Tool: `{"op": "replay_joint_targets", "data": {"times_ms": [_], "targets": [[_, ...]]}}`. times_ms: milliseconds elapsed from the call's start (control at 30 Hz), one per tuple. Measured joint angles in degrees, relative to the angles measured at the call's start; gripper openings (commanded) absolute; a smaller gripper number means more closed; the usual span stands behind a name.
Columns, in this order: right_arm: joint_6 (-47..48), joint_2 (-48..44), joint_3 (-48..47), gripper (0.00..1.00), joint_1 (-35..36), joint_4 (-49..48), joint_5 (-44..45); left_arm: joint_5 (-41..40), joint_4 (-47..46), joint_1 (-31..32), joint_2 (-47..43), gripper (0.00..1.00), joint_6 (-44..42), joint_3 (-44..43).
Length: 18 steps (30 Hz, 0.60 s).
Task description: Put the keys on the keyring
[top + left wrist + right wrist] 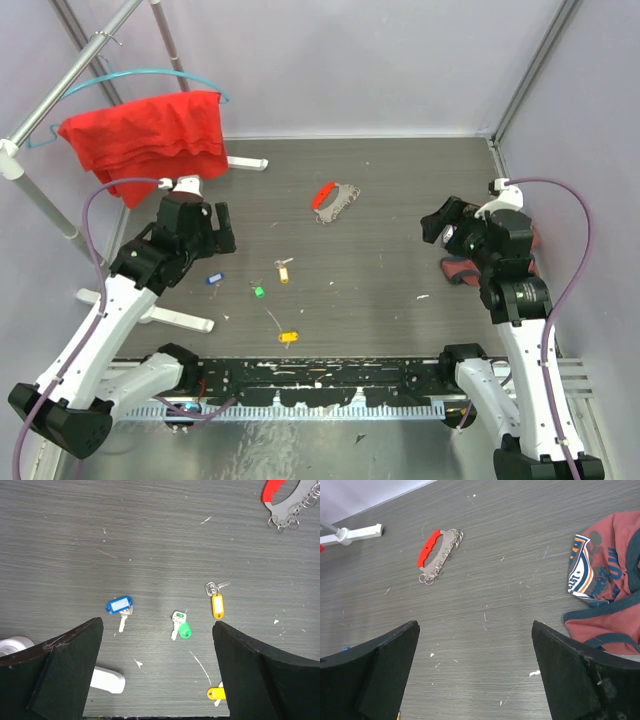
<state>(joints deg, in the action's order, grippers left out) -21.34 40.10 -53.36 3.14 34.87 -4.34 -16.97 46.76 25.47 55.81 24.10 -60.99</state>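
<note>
The keyring (335, 201) is seen lying alone on the table (400, 300), about midway across and toward the far edge. Four keys are scattered apart, left of the middle: the blue key (119, 606), the green key (181, 628), the yellow key (217, 604), and the orange key (288, 337) closest to the near edge. The left gripper (156, 630) is held above them, jaws wide, nothing gripped. The right gripper (475, 627) is likewise spread wide and empty, near a shirt (605, 590) at the right edge.
</note>
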Motion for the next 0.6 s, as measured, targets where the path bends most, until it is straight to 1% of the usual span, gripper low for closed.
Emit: {"op": "replay_joint_targets", "data": {"times_ms": [200, 333, 600], "targets": [[-0.15, 0.55, -1.25, 1.0, 0.0, 1.03, 0.61, -2.01, -0.13, -0.15, -1.9, 0.98, -1.66, 0.0], [-0.66, 1.6, -2.49, 1.0, -0.02, 1.27, 0.85, -3.32, 0.94, -0.2, -1.64, 0.98, -3.54, -0.31], [-1.99, 5.53, -3.8, 0.98, -0.07, 2.49, 1.07, -2.6, 1.92, -0.22, -1.68, 0.98, -7.3, -0.13]]}}
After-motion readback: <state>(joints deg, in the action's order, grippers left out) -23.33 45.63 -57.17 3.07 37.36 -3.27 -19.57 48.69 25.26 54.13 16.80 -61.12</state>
